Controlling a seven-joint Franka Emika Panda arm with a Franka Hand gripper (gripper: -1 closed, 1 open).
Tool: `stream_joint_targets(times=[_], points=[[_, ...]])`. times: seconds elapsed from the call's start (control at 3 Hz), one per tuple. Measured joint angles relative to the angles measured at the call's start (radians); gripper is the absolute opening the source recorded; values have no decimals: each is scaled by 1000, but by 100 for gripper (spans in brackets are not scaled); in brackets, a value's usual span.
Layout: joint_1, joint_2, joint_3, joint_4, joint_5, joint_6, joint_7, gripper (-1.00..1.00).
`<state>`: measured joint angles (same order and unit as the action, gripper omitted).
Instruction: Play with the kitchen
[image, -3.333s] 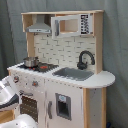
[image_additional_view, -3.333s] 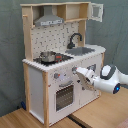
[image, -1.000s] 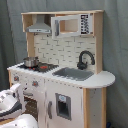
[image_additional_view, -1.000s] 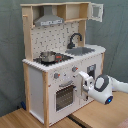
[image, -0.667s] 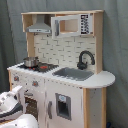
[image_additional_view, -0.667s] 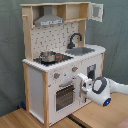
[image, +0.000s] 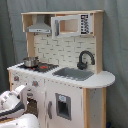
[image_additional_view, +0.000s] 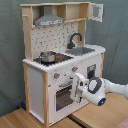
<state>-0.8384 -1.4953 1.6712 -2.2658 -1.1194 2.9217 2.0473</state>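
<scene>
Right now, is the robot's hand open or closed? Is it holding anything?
Gripper: up against the front of the toy kitchen by the oven door; it is open and holds nothing.

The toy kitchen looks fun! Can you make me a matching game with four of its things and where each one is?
Things:
1. shiny metal pot
2. black curved faucet
3. grey range hood
4. windowed oven door

Places:
A. up top, above the stovetop
B. low on the front, under the knobs
C. on the stovetop
D. behind the sink

Pairs: 1-C, 2-D, 3-A, 4-B
</scene>
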Motion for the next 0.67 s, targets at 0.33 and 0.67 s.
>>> stream_joint_targets(times=[0.33,0.67], points=[[-20,0,0,14,0,0,0,100],[-21,0,0,14,0,0,0,-100]])
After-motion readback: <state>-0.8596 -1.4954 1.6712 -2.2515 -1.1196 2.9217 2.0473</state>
